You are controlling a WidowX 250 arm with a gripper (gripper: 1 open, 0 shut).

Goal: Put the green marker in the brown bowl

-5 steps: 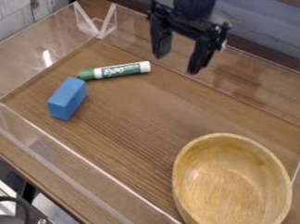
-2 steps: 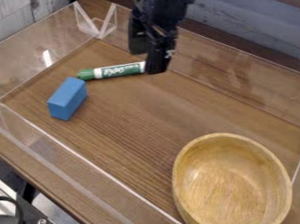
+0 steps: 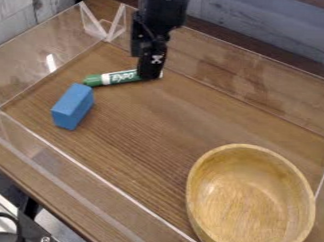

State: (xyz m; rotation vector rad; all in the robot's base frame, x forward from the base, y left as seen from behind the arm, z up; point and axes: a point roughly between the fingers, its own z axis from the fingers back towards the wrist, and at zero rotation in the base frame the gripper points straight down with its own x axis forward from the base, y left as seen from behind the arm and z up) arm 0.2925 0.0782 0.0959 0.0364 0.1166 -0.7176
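Note:
The green marker (image 3: 119,78) lies flat on the wooden table at upper left, white barrel with a green cap and label; its right end is hidden behind my gripper. My gripper (image 3: 147,54) hangs pointing down right over that end, its dark fingers (image 3: 155,65) apart and open with nothing held. The brown bowl (image 3: 250,204), a wide shallow wooden one, sits empty at the lower right, far from the gripper.
A blue rectangular block (image 3: 71,106) lies just below-left of the marker. Clear acrylic walls (image 3: 44,159) ring the table, with a clear angled piece (image 3: 101,23) at the back left.
The gripper has moved left from right of the marker to over its right end, sunk slightly, and rolled so its fingers now line up nearly one behind the other. Marker, block and bowl stayed put.

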